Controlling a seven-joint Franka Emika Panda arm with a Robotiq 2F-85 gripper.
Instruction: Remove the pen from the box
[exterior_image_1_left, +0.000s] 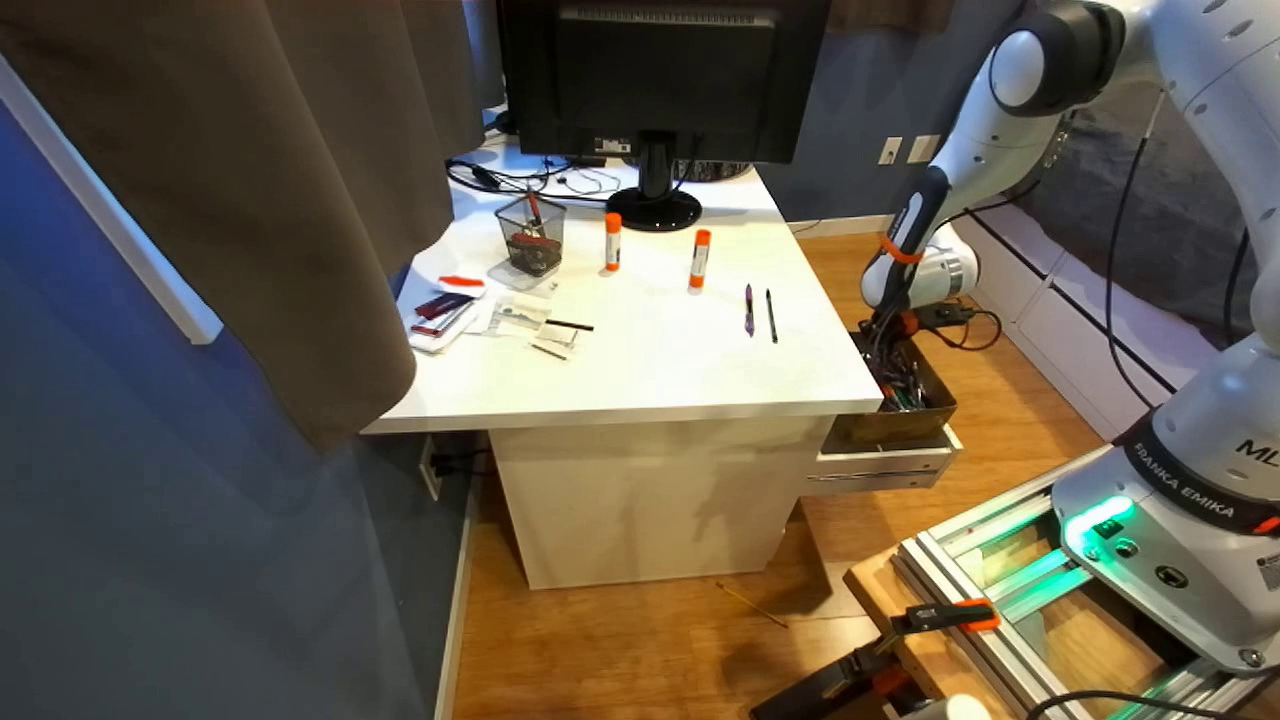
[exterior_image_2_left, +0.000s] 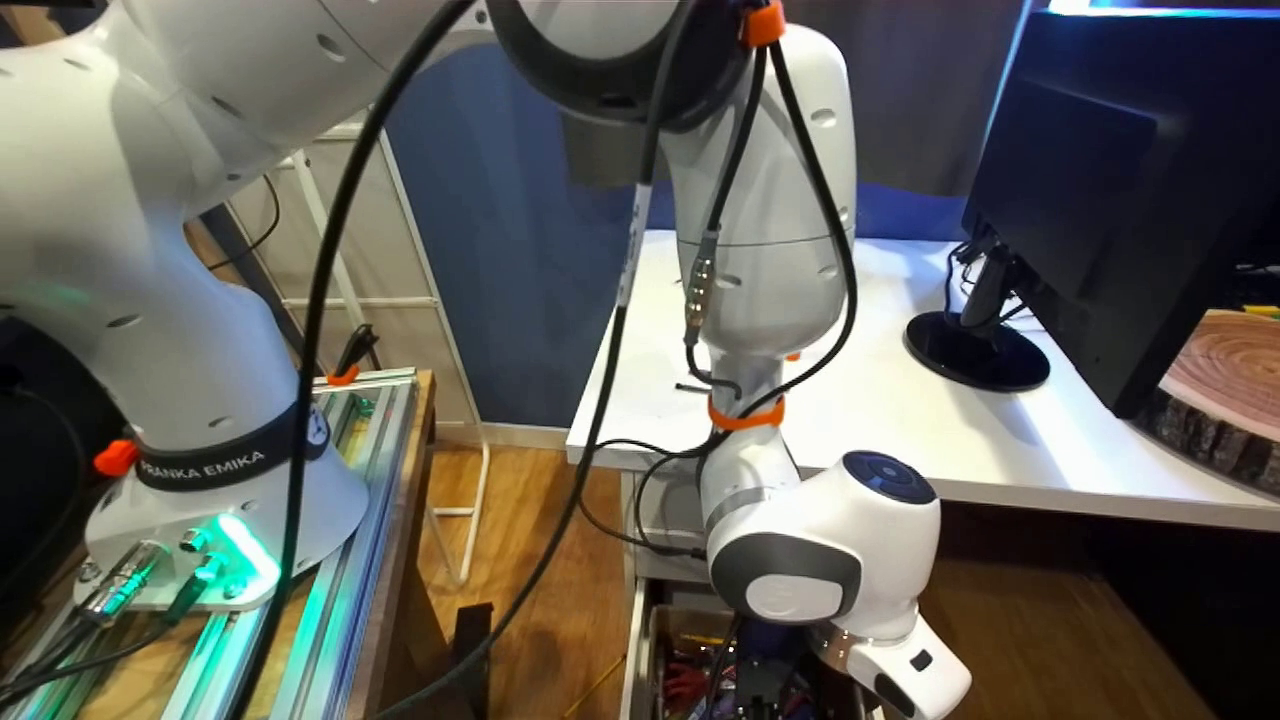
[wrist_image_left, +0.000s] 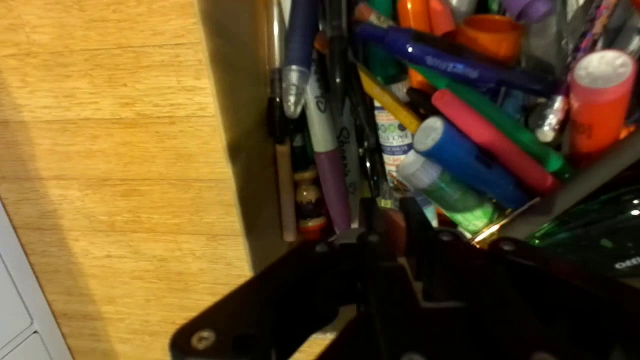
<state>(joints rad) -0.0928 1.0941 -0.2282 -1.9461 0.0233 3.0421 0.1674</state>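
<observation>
The box (exterior_image_1_left: 885, 432) is brownish and sits in an open white drawer beside the desk. It is full of mixed pens and markers, and its wall (wrist_image_left: 240, 125) crosses the wrist view. My gripper (wrist_image_left: 390, 215) points down into it, its fingertips close together at the box's far end. A reddish end of some slim item (wrist_image_left: 394, 232) fills the narrow gap between the fingers, and the rest of it is hidden. A slim dark pen (wrist_image_left: 372, 155) lies just beyond the left fingertip. I cannot tell which is the task's pen. The fingertips are hidden in both exterior views.
A purple-capped marker (wrist_image_left: 332, 185), a blue cylinder (wrist_image_left: 470, 160) and a green glitter tube (wrist_image_left: 457, 197) crowd the jaws. The white desk (exterior_image_1_left: 690, 370) stands beside the drawer, with two pens (exterior_image_1_left: 771, 316), glue sticks (exterior_image_1_left: 699, 260) and a monitor (exterior_image_1_left: 660, 85) on it. Cables hang along the arm.
</observation>
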